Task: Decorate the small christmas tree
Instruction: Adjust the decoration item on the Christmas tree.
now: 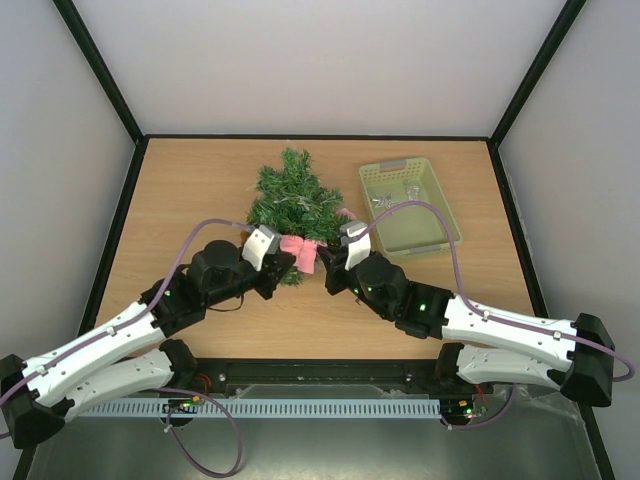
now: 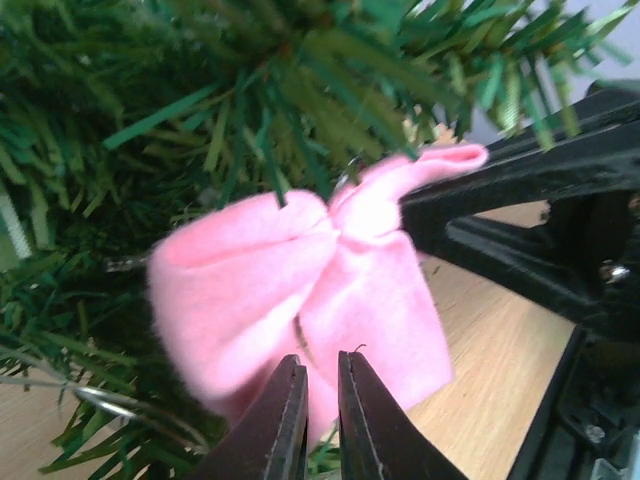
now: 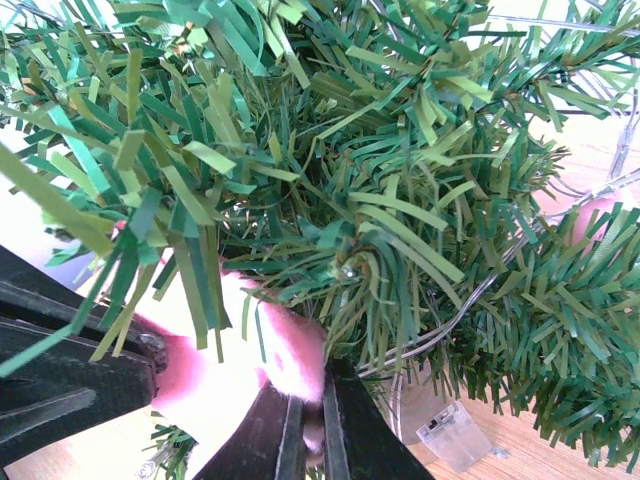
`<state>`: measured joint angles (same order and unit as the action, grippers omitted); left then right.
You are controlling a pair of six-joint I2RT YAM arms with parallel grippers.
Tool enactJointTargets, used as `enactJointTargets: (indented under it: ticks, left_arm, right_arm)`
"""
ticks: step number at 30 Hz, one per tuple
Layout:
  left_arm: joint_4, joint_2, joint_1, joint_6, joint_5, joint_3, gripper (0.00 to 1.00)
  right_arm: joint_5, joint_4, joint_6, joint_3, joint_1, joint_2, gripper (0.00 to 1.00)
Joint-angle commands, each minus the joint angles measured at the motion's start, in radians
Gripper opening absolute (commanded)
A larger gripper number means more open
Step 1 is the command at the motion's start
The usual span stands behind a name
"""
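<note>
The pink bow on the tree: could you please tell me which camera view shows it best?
The left wrist view: the pink bow fills the frame, loops and folds plain. The top view shows only a small pink patch at the near end of the tree; the right wrist view has it largely hidden behind needles.

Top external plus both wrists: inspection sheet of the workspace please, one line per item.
surface: wooden table, no damage seen.
job's things: small christmas tree lying mid-table, tip pointing away from the arms; pink bow at its near end; small clear box beneath the branches.
clutter: pale green basket right of the tree, silvery pieces inside, too small to identify.
grippers: left gripper shut on the bow's lower edge; right gripper shut on its other end.
cables: purple cable loops off each arm; the right one arches over the basket.
surroundings: white walls, black frame posts; nothing else seen.
</note>
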<state>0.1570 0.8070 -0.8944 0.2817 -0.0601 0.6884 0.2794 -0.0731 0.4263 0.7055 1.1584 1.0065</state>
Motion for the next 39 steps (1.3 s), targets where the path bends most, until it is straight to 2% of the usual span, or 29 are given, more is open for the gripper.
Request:
enactJointTargets:
  ticks: [1, 10, 17, 28, 34, 35, 39]
  left_arm:
    - [0.025, 0.010, -0.008, -0.023, 0.059, -0.025, 0.11]
    - [0.016, 0.004, -0.012, -0.020, 0.054, -0.032, 0.12]
    - [0.035, -0.001, -0.015, -0.019, 0.049, 0.008, 0.15]
    - [0.050, -0.048, -0.015, -0.011, 0.048, 0.029, 0.20]
    - [0.072, -0.088, -0.015, -0.007, 0.064, 0.047, 0.35]
    - [0.088, -0.098, -0.015, -0.016, 0.066, 0.058, 0.40]
    - [0.172, -0.120, -0.016, -0.050, 0.140, 0.151, 0.72]
  right_arm:
    - [0.011, -0.023, -0.002, -0.013, -0.005, -0.005, 0.04]
    - [0.016, -0.026, 0.001, -0.021, -0.005, -0.015, 0.04]
    - [0.006, -0.027, 0.002, -0.016, -0.004, -0.025, 0.16]
    - [-0.024, 0.053, 0.029, -0.014, -0.005, -0.096, 0.24]
    - [-0.036, 0.143, 0.057, -0.023, -0.004, -0.161, 0.29]
    - [-0.031, 0.162, 0.062, -0.021, -0.005, -0.177, 0.31]
    - [0.051, 0.291, 0.056, 0.023, -0.005, -0.222, 0.39]
